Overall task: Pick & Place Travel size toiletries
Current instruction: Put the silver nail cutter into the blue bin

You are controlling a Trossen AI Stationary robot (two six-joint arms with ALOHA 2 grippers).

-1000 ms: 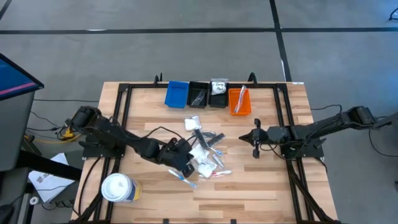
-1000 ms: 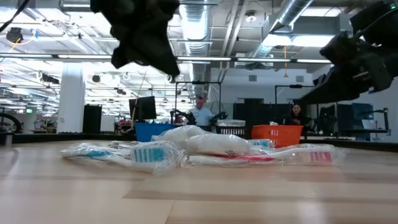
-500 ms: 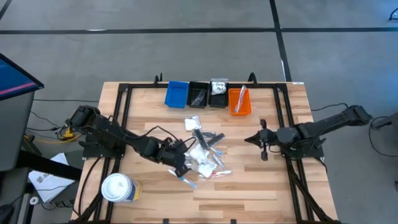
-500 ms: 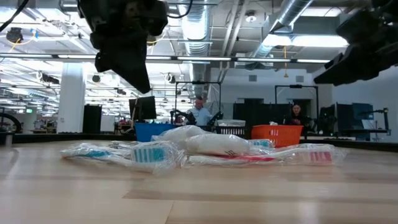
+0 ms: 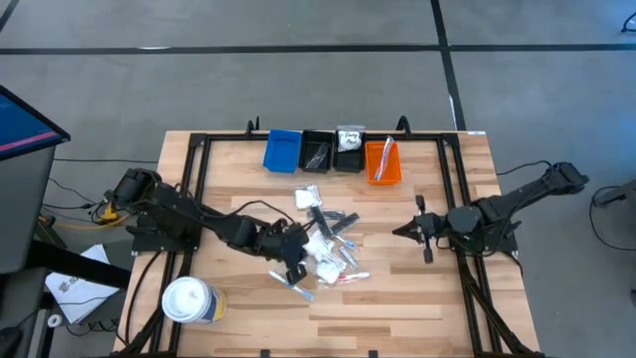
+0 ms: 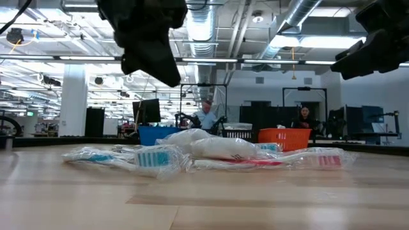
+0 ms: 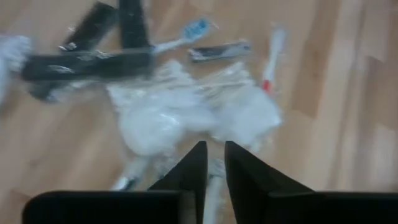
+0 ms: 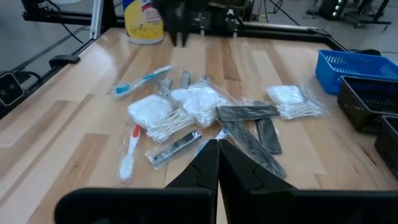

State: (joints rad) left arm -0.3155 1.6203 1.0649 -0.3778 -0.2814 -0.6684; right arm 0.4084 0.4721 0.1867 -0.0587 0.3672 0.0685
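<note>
The travel size toiletries [image 5: 323, 244] lie in a loose pile on the table's middle: white sachets [image 7: 186, 112], black combs [image 7: 87, 62], a red toothbrush [image 7: 272, 59] and a blue one [image 8: 140, 81]. My left gripper [image 5: 295, 264] hangs over the pile's near left side, clear of it in the low view [image 6: 169, 73]. Its fingers stand a narrow gap apart [image 7: 214, 158] with nothing between them. My right gripper [image 5: 402, 231] is shut [image 8: 218, 149] and hovers right of the pile, pointing at it.
Four small bins stand in a row at the far edge: blue [image 5: 282, 149], two black [image 5: 318, 151], orange [image 5: 383, 161]. A large white tub with a yellow label [image 5: 189, 300] stands at the near left. People show in the room beyond the table [image 6: 206, 115].
My right gripper has drawn back toward the table's right edge and risen a little, still shut. My left gripper has swung and rolled over the pile's near left side and come back to about the same spot. The toiletries have not moved.
</note>
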